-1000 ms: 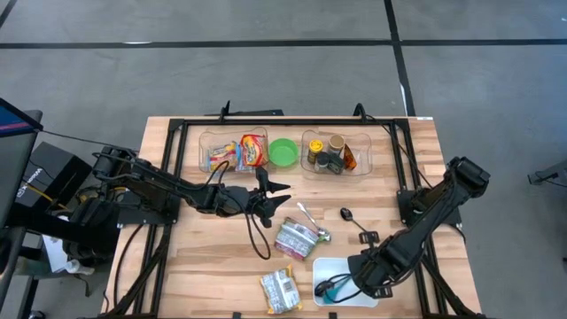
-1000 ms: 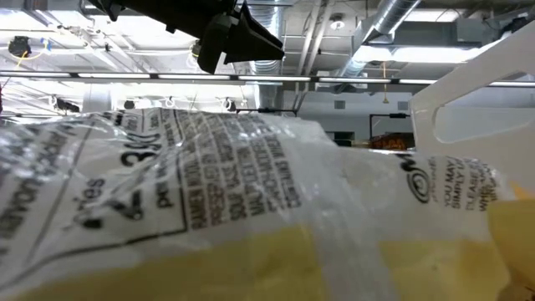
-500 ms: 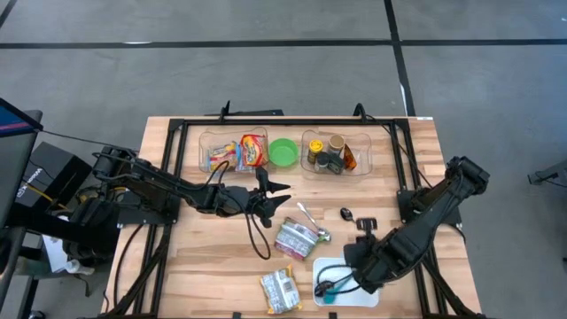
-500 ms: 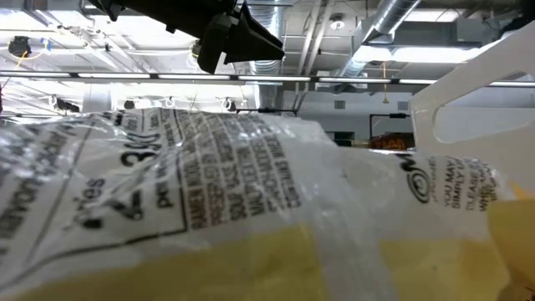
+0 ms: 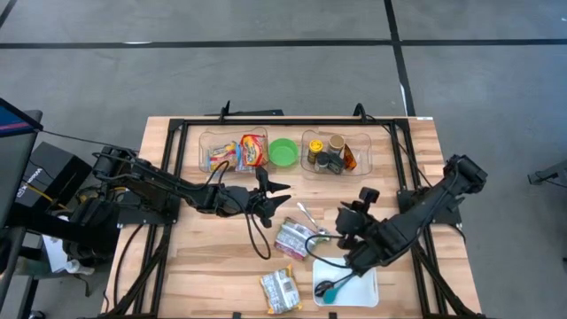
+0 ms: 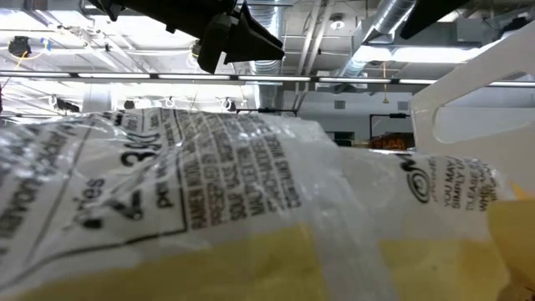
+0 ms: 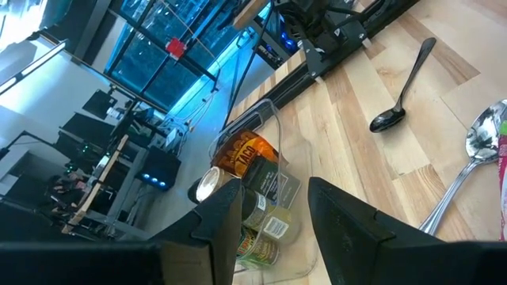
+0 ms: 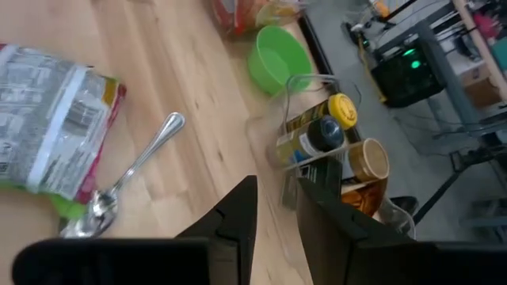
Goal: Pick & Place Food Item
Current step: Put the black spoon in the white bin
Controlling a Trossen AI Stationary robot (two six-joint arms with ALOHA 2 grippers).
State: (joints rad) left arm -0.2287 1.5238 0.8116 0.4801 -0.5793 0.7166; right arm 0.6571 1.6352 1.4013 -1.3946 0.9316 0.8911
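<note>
Nearest the front edge of the counter (image 5: 177,266) lies a yellow snack packet (image 5: 281,289), and just beside it a white tray (image 5: 359,285) with a teal-handled utensil (image 5: 330,292) on it. A little farther in sits the silver food pouch (image 5: 297,238), with a metal spoon (image 5: 307,218) touching its far corner. The right tool (image 5: 347,215) hangs over the counter just beyond the tray and right of the pouch, its fingers (image 8: 238,210) close together with only a narrow slot between them and nothing in it. The left tool (image 5: 276,193) waits above the middle of the counter, fingers (image 7: 341,214) parted and empty.

The step in hand looks like the reach for a food item, probably the pouch, though which item is meant is not certain. To do it well, the right tool should spread wider before descending, come down over the pouch's short width, and stay clear of the spoon so it is not dragged along.

Beyond lie a black spoon (image 7: 404,87), then the green bowl (image 5: 283,151) between two clear bins: a snack bin (image 5: 232,151) and a jar bin (image 5: 336,154).

Only the high view gives the whole layout. The low view is about half filled by the packet's wrapper and tells little else. The right wrist view shows the pouch and spoon overlapping; the left wrist view shows the jars' labels.
</note>
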